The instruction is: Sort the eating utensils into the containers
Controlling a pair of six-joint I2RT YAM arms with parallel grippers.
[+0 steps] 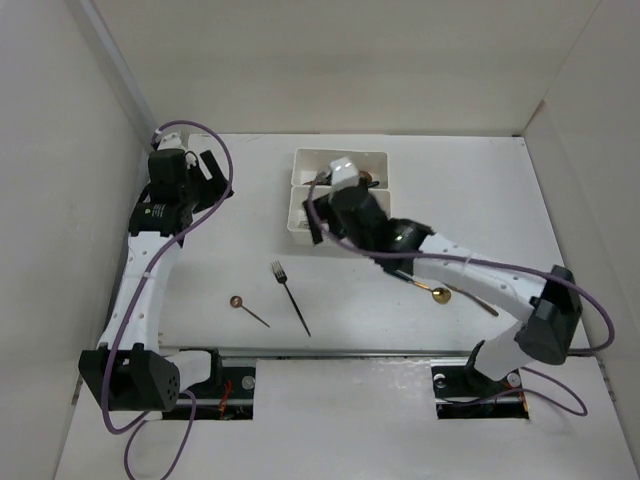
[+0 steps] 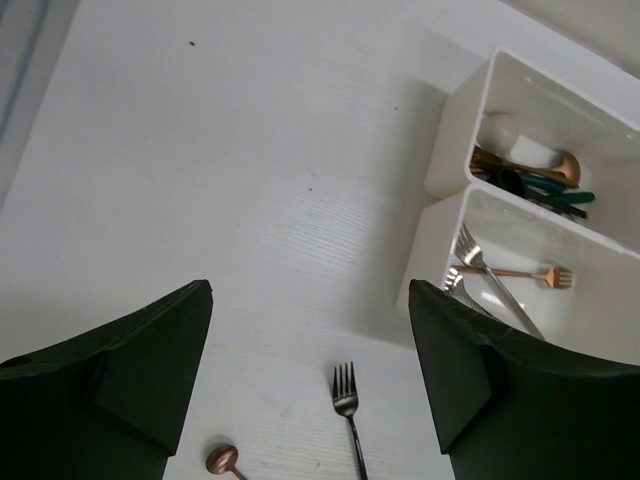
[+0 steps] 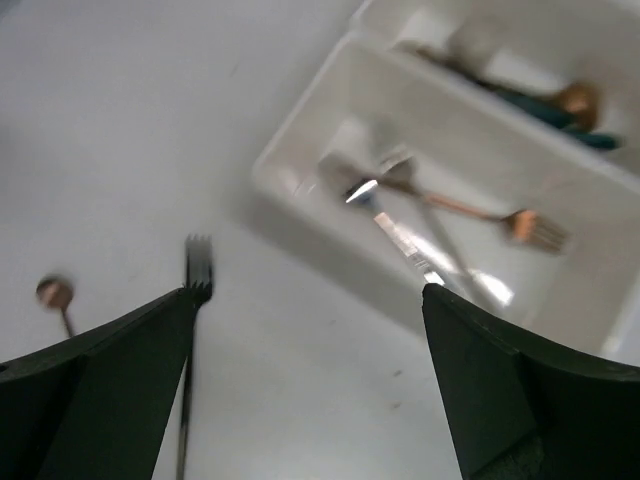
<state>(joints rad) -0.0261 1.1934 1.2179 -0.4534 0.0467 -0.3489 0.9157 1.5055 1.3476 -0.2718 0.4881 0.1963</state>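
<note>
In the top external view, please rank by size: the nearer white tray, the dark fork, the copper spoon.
1. Nearer white rectangular plastic tray, partly under the right arm.
2. Slim dark metal fork.
3. Small copper metal spoon, clearly shortest.

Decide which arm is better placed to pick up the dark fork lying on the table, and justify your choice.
Right, probably: the right tool is open above the edge of the near tray, with the dark fork close by. The left tool, also open, is farther away.
</note>
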